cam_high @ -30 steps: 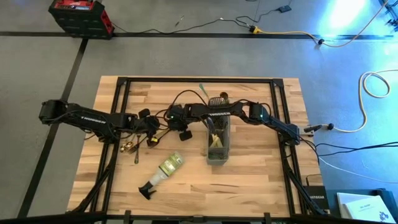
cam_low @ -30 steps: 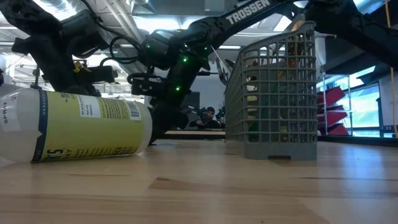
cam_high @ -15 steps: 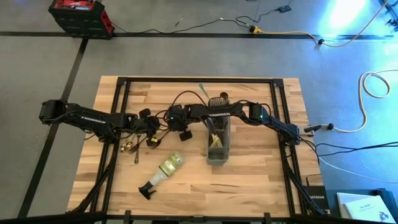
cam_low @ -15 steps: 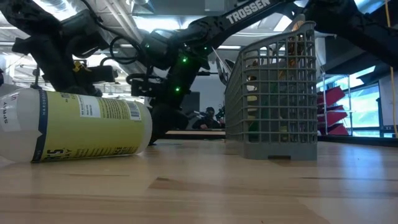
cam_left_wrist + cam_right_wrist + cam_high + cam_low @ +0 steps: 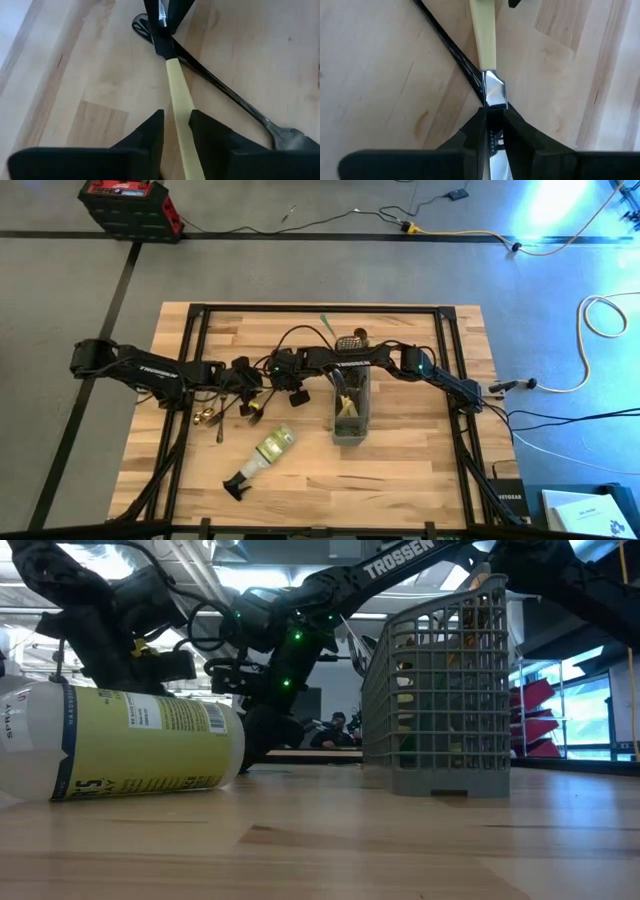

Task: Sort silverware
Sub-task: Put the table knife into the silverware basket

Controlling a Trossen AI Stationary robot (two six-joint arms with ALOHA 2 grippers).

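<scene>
Right gripper (image 5: 490, 131) is clamped on the blade of the cream-handled knife (image 5: 484, 42), near the middle of the table (image 5: 400, 470), left of the grey mesh caddy (image 5: 351, 408). Left gripper (image 5: 174, 131) straddles the cream handle, fingers apparently slightly parted, contact unclear. A dark utensil (image 5: 220, 85) lies crossed beneath.

The cream-handled knife (image 5: 484, 45) is cut off at the twelve o'clock edge of the right wrist view, and its blade (image 5: 496, 150) is lost between the right gripper (image 5: 492, 131) fingers. In the left wrist view its handle (image 5: 181, 115) is cropped at six o'clock. A dark utensil (image 5: 225, 92) is crossed and partly covered there (kind not told). Contents of the mesh caddy (image 5: 351, 412) are too small to be sorted out from above.
</scene>
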